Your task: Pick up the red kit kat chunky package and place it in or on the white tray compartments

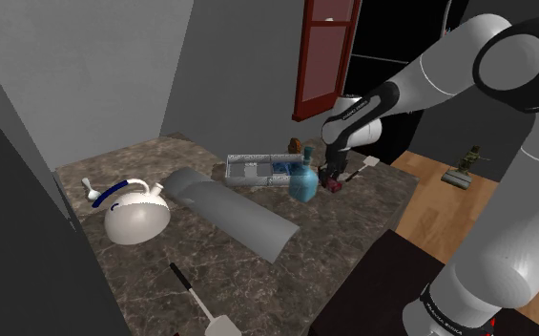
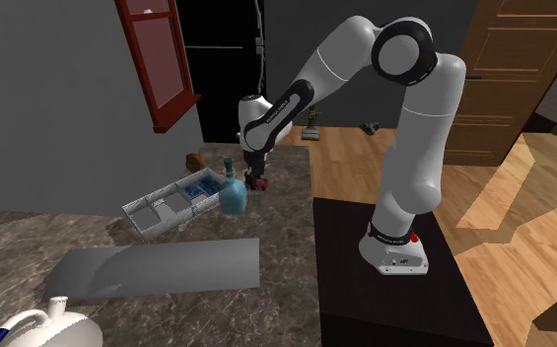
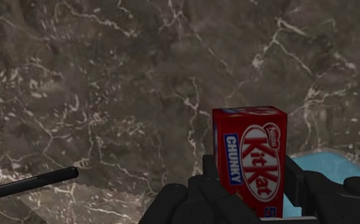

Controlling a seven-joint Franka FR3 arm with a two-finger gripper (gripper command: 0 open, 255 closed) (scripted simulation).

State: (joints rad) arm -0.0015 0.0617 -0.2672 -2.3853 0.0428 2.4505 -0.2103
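Note:
The red Kit Kat Chunky package (image 3: 251, 149) stands upright between my two black fingers, which clasp its sides. My gripper (image 3: 252, 175) is shut on it. In the shoulder view the gripper (image 1: 332, 179) points down at the counter with the red package (image 1: 336, 189) at its tips, just to the right of a blue bottle (image 1: 303, 180). The white tray (image 1: 250, 171) with compartments lies left of that bottle. In the second exterior view the gripper (image 2: 257, 177) is right of the bottle (image 2: 233, 195) and the tray (image 2: 164, 209). Whether the package touches the counter I cannot tell.
A white kettle with a blue handle (image 1: 135, 216) and a grey curved sheet (image 1: 235, 214) lie on the dark marble counter (image 1: 334, 239). A black-handled utensil (image 1: 196, 297) is near the front edge, another white utensil (image 1: 368, 164) beyond the gripper. A red cabinet door (image 1: 324, 52) hangs above.

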